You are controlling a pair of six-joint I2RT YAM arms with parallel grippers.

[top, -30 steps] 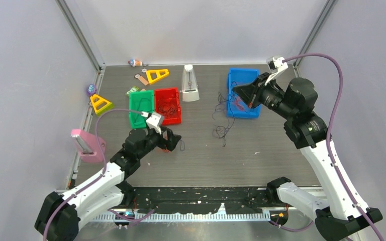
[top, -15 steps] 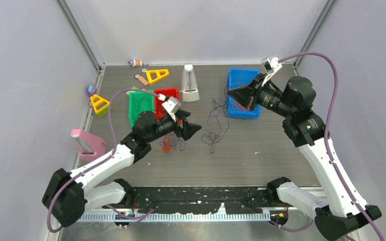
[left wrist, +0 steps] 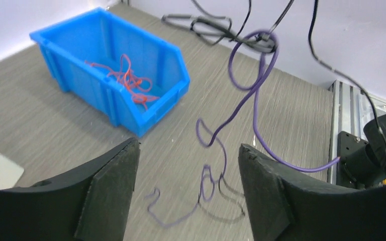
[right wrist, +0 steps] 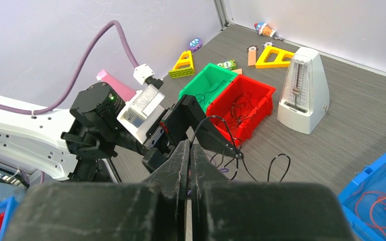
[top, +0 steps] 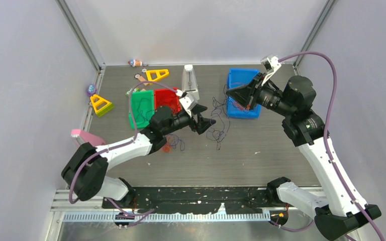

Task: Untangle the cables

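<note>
The cables (top: pixel 216 121) hang as a loose tangle above the table (top: pixel 261 145), between the two arms and just left of the blue bin (left wrist: pixel 98 98). Their upper ends run up to the tip of the right gripper (top: pixel 229 93), whose jaws are pressed together on them. In the left wrist view, a purple strand (left wrist: pixel 254 90) loops down through the air to the tabletop, casting a shadow there. Black strands (left wrist: pixel 221 27) cross above it. More orange-red strands (left wrist: pixel 125 78) lie heaped inside the blue bin. The left gripper (left wrist: pixel 188 146) is well above the table, pointing at the hanging tangle with its jaws wide apart. Nothing is between them, and the purple strand dangles just ahead of the gap. A small orange clump (top: pixel 167 147) with a dark loop beside it lies on the table beside the left forearm. Behind that arm stand the red bin (top: pixel 160 98), with dark wiry strands in it, and the green bin (top: pixel 141 108), touching side by side. A white metronome (top: pixel 190 84) stands upright near them, towards the back.
</note>
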